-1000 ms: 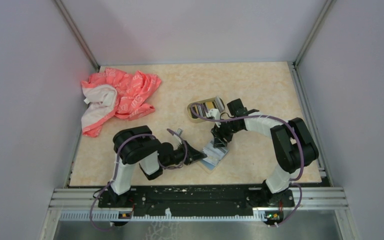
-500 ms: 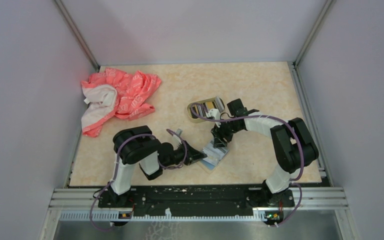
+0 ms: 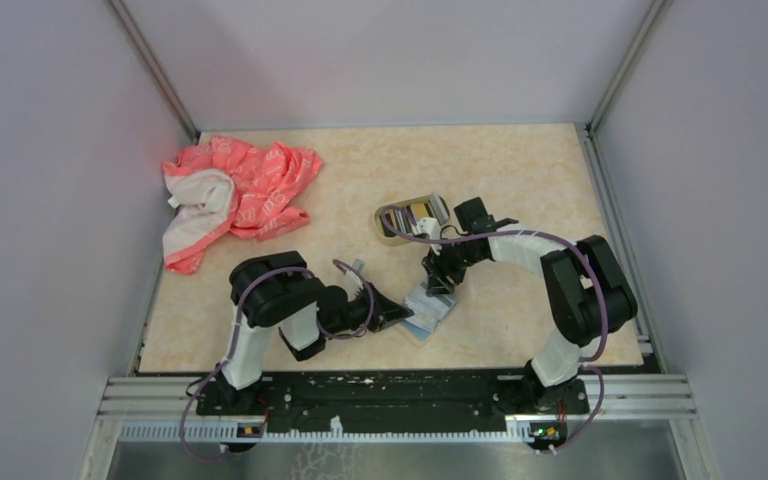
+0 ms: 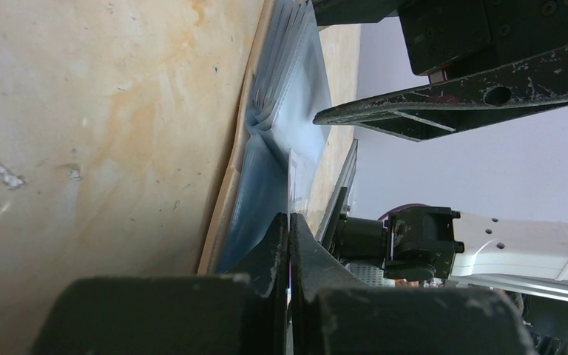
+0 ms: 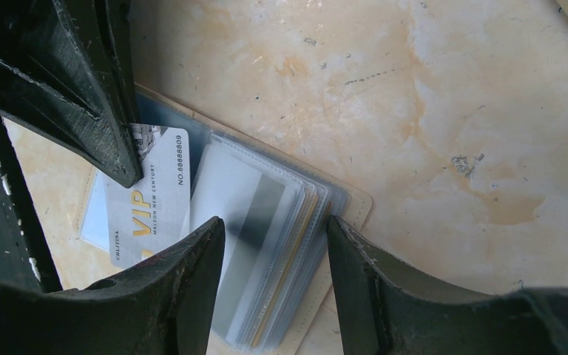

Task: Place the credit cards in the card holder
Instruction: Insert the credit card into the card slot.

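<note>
The left fingers (image 4: 270, 251) are pressed together, and a thin white edge runs out from between their tips. This is the VIP card (image 5: 155, 185), clamped at one corner. The right wrist view shows the card face up, white with gold letters and a printed number. It lies over a blue-tinted clear page of the card holder (image 5: 266, 192), with its far long edge close to the fold where the pages meet. Whether that edge has gone into a sleeve cannot be told.

The right fingers (image 5: 192, 288) stand apart and straddle the stack of clear sleeves. One tip is near the fold beside the VIP card, and the other is at the stack's outer edge. Whether they squeeze the stack cannot be told. A grey card (image 5: 255, 222) with a dark stripe shows through the top sleeve between them, with gold-edged cards layered under it.

The card holder is a tan-covered booklet of sleeves. It lies open on the bench (image 5: 451, 111) between the two arms, near the front. Farther back, just beside the right wrist, sits a gold-rimmed tin (image 3: 412, 216) with striped card edges showing inside. A pink cloth (image 3: 240, 195) lies crumpled at the far left, well apart from everything else.
</note>
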Robot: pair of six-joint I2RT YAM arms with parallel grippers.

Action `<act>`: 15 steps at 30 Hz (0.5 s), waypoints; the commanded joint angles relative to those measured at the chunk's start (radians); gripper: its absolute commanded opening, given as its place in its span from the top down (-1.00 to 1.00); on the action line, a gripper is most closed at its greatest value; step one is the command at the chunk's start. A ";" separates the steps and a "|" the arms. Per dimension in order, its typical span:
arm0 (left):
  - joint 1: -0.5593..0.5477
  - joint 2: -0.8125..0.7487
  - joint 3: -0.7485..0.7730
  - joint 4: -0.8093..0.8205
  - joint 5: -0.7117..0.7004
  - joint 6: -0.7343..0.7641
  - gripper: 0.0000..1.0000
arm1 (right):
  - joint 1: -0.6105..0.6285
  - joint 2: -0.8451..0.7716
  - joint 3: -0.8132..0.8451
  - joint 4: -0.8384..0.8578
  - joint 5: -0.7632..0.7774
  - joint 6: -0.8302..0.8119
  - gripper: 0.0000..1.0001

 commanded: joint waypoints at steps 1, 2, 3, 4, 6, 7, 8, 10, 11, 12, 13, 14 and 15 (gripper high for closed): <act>0.000 0.027 0.011 0.030 -0.019 -0.006 1.00 | 0.004 -0.003 0.025 -0.021 -0.038 0.000 -0.07; 0.000 0.029 0.013 0.026 -0.019 -0.009 1.00 | 0.004 -0.002 0.024 -0.019 -0.038 0.000 -0.07; 0.000 0.030 0.015 0.022 -0.018 -0.012 1.00 | 0.005 -0.002 0.024 -0.019 -0.038 0.001 -0.07; 0.000 0.033 0.016 0.019 -0.020 -0.014 1.00 | 0.004 -0.002 0.024 -0.018 -0.037 0.001 -0.07; 0.000 0.034 0.016 0.014 -0.023 -0.020 1.00 | 0.004 -0.003 0.023 -0.017 -0.038 0.002 -0.07; 0.000 0.035 0.017 0.011 -0.022 -0.021 1.00 | 0.005 -0.003 0.023 -0.015 -0.040 0.002 -0.07; 0.000 0.034 0.018 0.008 -0.021 -0.024 1.00 | 0.005 -0.003 0.021 -0.014 -0.041 0.002 -0.07; 0.000 0.036 0.021 0.003 -0.021 -0.027 1.00 | 0.005 -0.002 0.021 -0.012 -0.041 0.003 -0.07; 0.000 0.036 0.023 0.001 -0.020 -0.030 1.00 | 0.006 -0.004 0.022 -0.013 -0.042 0.004 -0.07; 0.000 0.037 0.025 -0.001 -0.018 -0.034 1.00 | 0.005 -0.003 0.021 -0.012 -0.042 0.004 -0.07; 0.000 0.038 0.027 -0.005 -0.016 -0.036 1.00 | 0.006 -0.004 0.019 -0.011 -0.043 0.005 -0.07; 0.000 0.039 0.030 -0.009 -0.013 -0.041 1.00 | 0.006 -0.004 0.019 -0.010 -0.042 0.005 -0.06; 0.000 0.040 0.030 -0.014 -0.012 -0.045 1.00 | 0.006 -0.004 0.018 -0.009 -0.042 0.005 -0.06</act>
